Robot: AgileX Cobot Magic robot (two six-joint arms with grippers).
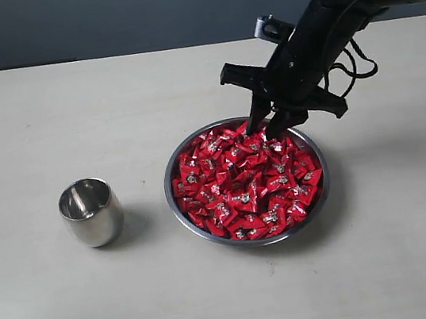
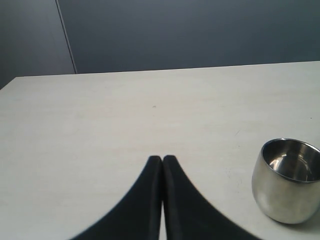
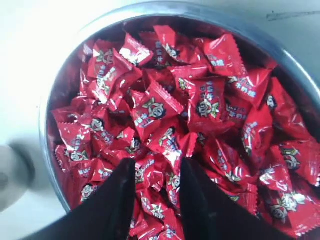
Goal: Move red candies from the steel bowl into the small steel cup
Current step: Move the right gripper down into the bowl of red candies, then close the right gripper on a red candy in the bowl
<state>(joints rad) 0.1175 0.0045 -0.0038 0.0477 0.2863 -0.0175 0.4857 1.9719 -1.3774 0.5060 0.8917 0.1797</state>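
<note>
In the steel bowl, heaped nearly to the rim, lie the red candies, and my right gripper hangs over the far edge of the pile with its jaws part-shut. The tips are at or just above the top wrappers; I cannot tell whether they touch. I judge these sweets to be very light, with slick, crinkly foil that will slide and let neighbours tumble, so I would bite across the plump middle of one lying proud of the heap, not its pinched ends. Through the right wrist camera each candy shows as a glossy red pillow with crimped edges and a small silvery-white printed mark. The small steel cup stands upright on the table, well apart from the bowl on its left, mirror-bright, and I see no red in it. My left gripper is clenched on nothing, near the cup.
</note>
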